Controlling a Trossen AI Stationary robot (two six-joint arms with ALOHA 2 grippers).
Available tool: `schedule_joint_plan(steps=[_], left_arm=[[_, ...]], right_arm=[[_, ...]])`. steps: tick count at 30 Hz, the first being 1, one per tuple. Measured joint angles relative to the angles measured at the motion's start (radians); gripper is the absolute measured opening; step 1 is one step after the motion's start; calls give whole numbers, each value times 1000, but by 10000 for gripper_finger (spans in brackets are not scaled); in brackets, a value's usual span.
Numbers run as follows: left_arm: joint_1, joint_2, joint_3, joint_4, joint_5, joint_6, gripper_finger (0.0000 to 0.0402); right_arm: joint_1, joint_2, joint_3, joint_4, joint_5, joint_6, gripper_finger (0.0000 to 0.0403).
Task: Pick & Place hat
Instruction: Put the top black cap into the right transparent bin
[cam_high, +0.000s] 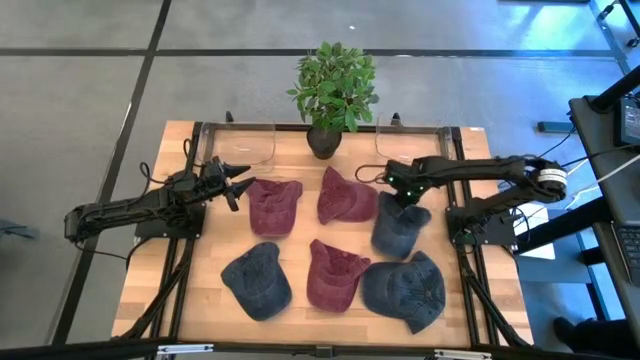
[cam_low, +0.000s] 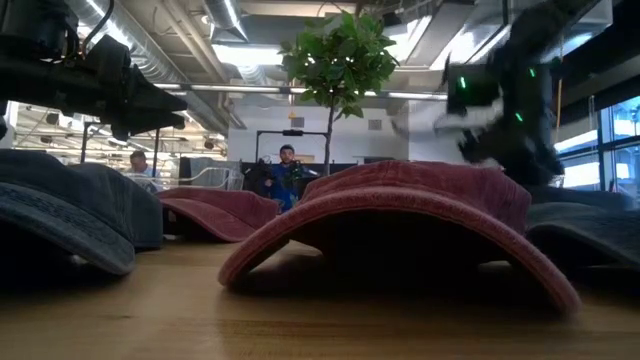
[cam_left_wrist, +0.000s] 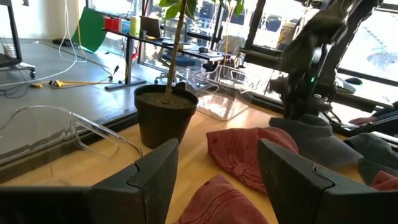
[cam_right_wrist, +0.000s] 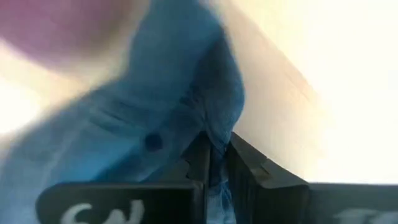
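Two clear plastic bins stand at the far edge of the wooden table, one on the left and one on the right, with a dark pot holding a small green leafy plant between them; whether anything lies in either bin cannot be told.

The right gripper hangs over the right middle of the table, its fingers clenched on a fold of the dark blue-grey cloth cap, which droops below them. In the right wrist view the fabric is pinched in the narrow slit between the two fingers.

The left gripper hovers at the far left of the table, just beside a maroon cloth cap. Its fingers are spread wide and hold nothing; the left wrist view looks between them towards the plant pot and a second maroon cap.

Nearer the front edge lie three more caps: a dark blue one on the left, a maroon one in the middle and a dark blue one on the right.

In the low view, two people sit in the room beyond the table.
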Motion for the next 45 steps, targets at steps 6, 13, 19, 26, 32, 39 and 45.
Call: schedule_joint_plan(steps=[6,13,19,26,32,39,45], left_arm=[[0,0,0,0,1,1,214],[0,0,0,0,2,0,214],[0,0,0,0,3,0,214],[0,0,0,0,3,1,214],[0,0,0,0,0,1,214],[0,0,0,0,0,1,214],[0,0,0,0,0,1,214]], right_arm=[[0,-129,112,-134,-61,10,37],[0,-264,278,-274,-50,30,37],[-25,-368,418,-272,42,35,37],[-84,-426,568,-268,380,24,37],[-163,-414,602,-253,560,-51,37],[-303,-363,537,-250,576,-55,37],[-418,-315,442,-220,620,-76,37]])
